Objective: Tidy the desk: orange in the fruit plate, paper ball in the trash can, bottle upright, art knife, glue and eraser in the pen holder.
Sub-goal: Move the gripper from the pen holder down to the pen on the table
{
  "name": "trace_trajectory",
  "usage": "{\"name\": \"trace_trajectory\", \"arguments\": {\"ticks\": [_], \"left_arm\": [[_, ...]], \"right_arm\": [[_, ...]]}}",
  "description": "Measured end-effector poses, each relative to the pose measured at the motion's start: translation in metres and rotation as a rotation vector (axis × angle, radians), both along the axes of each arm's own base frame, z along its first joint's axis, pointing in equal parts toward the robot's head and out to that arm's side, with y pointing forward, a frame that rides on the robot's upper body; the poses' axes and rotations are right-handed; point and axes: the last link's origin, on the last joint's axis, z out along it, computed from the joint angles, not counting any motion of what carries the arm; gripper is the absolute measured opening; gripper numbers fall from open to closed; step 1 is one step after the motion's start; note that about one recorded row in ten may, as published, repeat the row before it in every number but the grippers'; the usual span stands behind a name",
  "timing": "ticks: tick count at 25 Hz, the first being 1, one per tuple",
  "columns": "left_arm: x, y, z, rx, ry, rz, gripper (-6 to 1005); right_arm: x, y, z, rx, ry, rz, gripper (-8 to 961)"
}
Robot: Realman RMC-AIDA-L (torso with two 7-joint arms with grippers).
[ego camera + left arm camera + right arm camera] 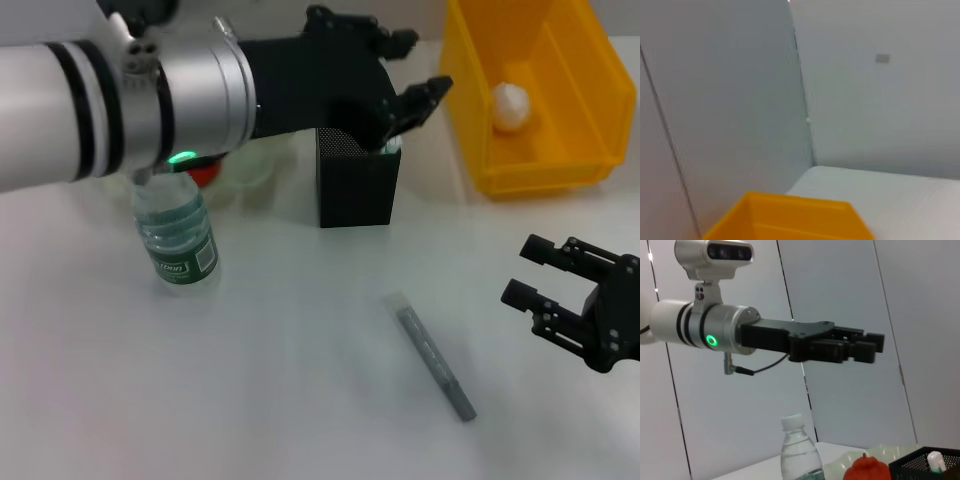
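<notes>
The art knife (434, 361) lies flat on the bare tabletop (280, 380), the one stray item not yet put away, its long axis running on a diagonal from the end nearer the pen holder (357, 187) down to the end nearer the robot. From the right tool (545, 292) it lies toward the robot's left and a little lower in the head view, near but apart; that tool hovers with its two fingers spread and nothing between them, its opening facing roughly the knife's way. The left tool (415, 105) is well apart from the knife, hanging above the pen holder's rim with its fingers parted and empty. So the right arm is plainly the nearer one, and I judge the pick falls to it: the fingers would need to close across the slim rod, not along it. Beyond the knife, the bottle (178, 235) stands upright, the orange (866, 469) sits in the fruit plate (890, 451), and a paper ball (509, 106) rests in the trash can (530, 175).
</notes>
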Motion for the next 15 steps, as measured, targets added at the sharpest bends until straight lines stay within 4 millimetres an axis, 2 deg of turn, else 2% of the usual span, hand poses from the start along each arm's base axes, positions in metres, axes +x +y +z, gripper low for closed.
{"name": "trace_trajectory", "arguments": {"ticks": [3, 7, 9, 10, 11, 15], "left_arm": [[-0.003, 0.001, 0.010, -0.094, -0.046, 0.035, 442], [-0.008, -0.001, 0.010, -0.171, -0.008, 0.038, 441], [-0.013, -0.003, 0.003, -0.265, 0.111, 0.062, 440], [-0.013, -0.003, 0.003, -0.265, 0.111, 0.062, 440], [-0.013, -0.003, -0.001, -0.324, 0.218, 0.124, 440], [-0.007, -0.005, -0.003, -0.367, 0.294, 0.155, 440]], "right_arm": [[0.002, -0.002, 0.000, 0.003, 0.000, -0.007, 571], [0.002, -0.003, 0.000, 0.004, 0.000, -0.010, 571], [0.004, -0.005, 0.001, 0.005, -0.001, -0.014, 571], [0.004, -0.005, 0.001, 0.006, -0.003, -0.017, 570], [0.006, -0.007, 0.002, 0.009, -0.005, -0.021, 570], [0.007, -0.008, 0.003, 0.010, -0.005, -0.025, 570]]}}
